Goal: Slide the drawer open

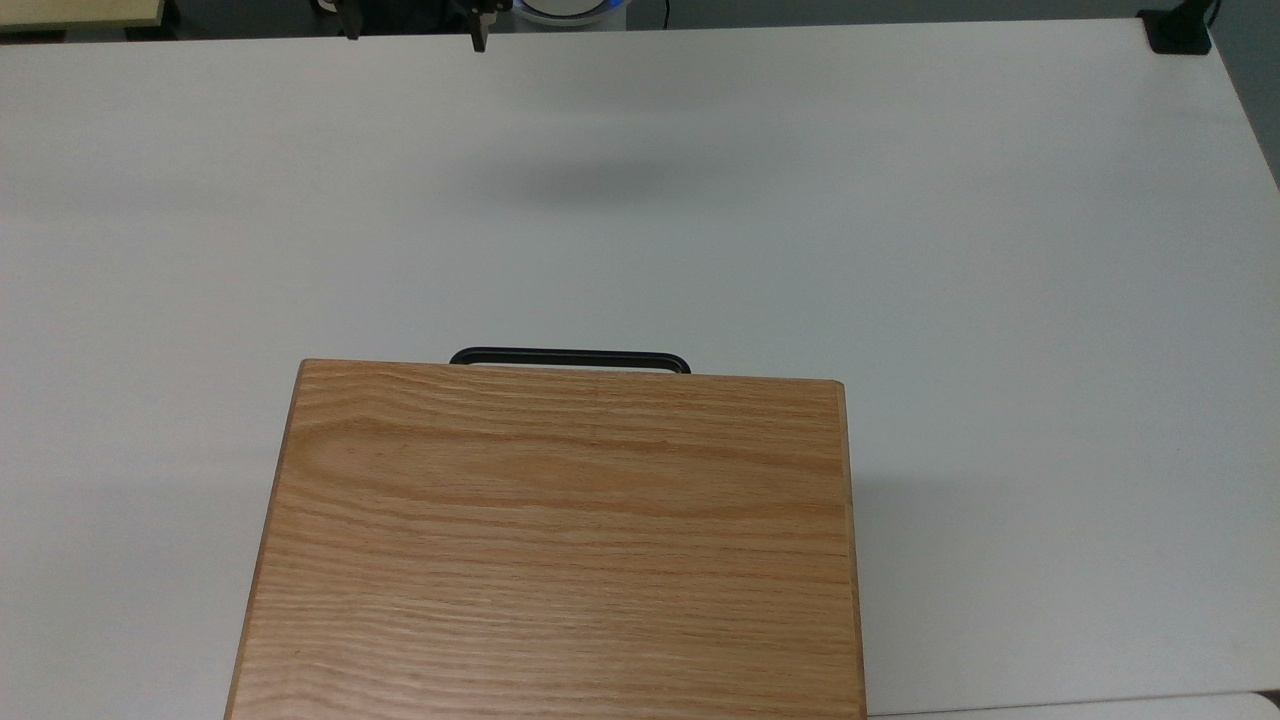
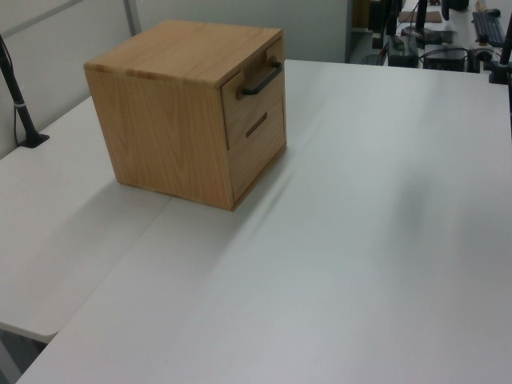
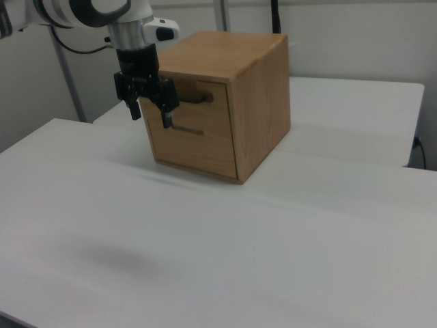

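Observation:
The drawer (image 2: 256,90) is the upper front panel of an oak cabinet (image 1: 560,540). It sits pushed in, level with the cabinet front. Its long black bar handle (image 1: 570,358) juts out past the cabinet top in the top view and also shows in the left view as the handle (image 2: 262,78). My gripper (image 1: 414,32) hangs open at the table's far edge in the top view, well away from the handle, with nothing between its fingers. In the right view the gripper (image 3: 150,113) points down and overlaps the drawer (image 3: 205,104) in the picture.
A lower panel with a slot (image 2: 257,125) sits under the drawer. The white table (image 1: 900,250) spreads wide between gripper and cabinet. A black clamp (image 1: 1178,30) sits at the top view's right corner. A black pole (image 2: 18,100) stands at the left view's left.

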Available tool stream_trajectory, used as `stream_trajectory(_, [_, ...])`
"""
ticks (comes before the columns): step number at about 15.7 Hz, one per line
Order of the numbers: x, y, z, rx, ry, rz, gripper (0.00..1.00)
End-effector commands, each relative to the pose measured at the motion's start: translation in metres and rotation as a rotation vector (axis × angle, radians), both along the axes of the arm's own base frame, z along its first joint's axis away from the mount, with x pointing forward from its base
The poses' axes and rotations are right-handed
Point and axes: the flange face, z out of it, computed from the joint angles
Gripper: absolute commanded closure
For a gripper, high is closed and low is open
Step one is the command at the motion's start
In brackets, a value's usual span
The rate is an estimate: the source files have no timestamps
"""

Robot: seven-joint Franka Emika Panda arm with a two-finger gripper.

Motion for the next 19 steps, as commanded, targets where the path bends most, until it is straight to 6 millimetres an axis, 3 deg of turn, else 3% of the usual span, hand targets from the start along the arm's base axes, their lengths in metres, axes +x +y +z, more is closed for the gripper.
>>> stream_trajectory(1, [-0.002,-0.002,-0.001,-0.007,0.003,0.012,0.0])
stream_trajectory(13, [0.004,-0.004,-0.007,0.007,-0.006,-0.016,0.0])
stream_trajectory(19, [0.014,-0.006,-0.003,0.078,-0.092,-0.227,0.0])
